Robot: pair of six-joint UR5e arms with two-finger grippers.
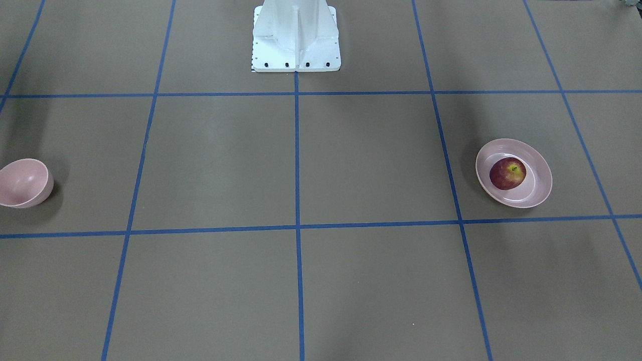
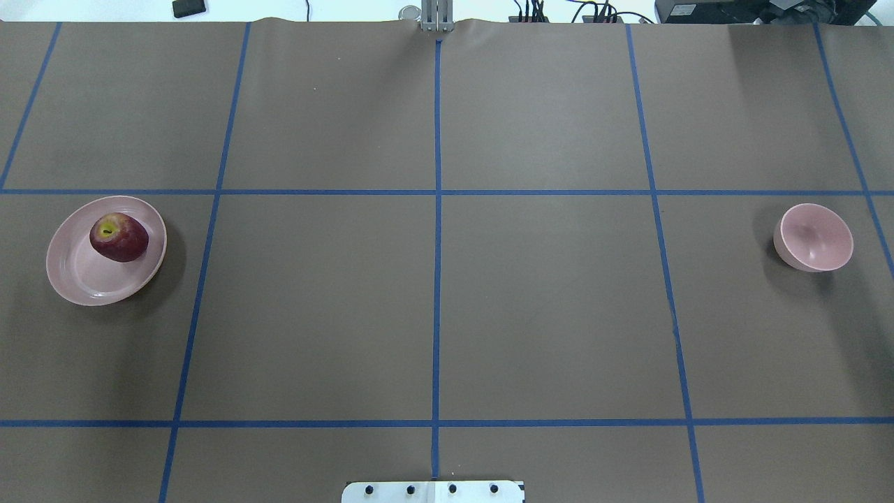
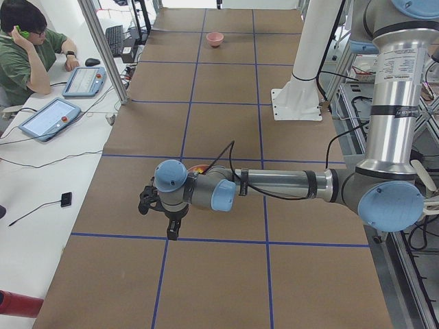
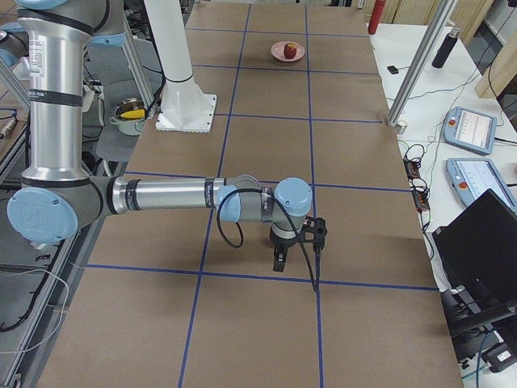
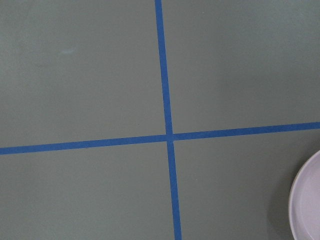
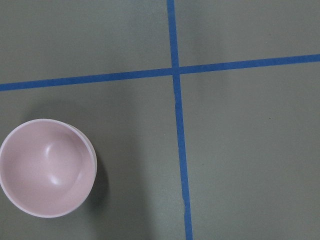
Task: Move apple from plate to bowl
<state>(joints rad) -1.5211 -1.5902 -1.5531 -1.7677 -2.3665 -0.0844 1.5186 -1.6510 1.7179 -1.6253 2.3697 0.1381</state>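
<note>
The dark-red apple (image 2: 119, 237) with a yellow-green stem patch lies on the wide pale-pink plate (image 2: 84, 283) at the table's left; both also show in the front view, the apple (image 1: 507, 173) on the plate (image 1: 536, 193). The small deep pink bowl (image 2: 814, 237) stands empty at the table's right and shows in the right wrist view (image 6: 47, 167). My left gripper (image 3: 171, 232) hangs above the table near the plate. My right gripper (image 4: 279, 263) hangs above the table near the bowl. Both show only in side views, and they are open.
The brown table is marked by a blue tape grid (image 2: 436, 192). The robot's white base (image 1: 296, 35) stands at the middle of its edge. An operator (image 3: 27, 48) sits beyond the table's far side, with tablets (image 3: 51, 116) on a white bench.
</note>
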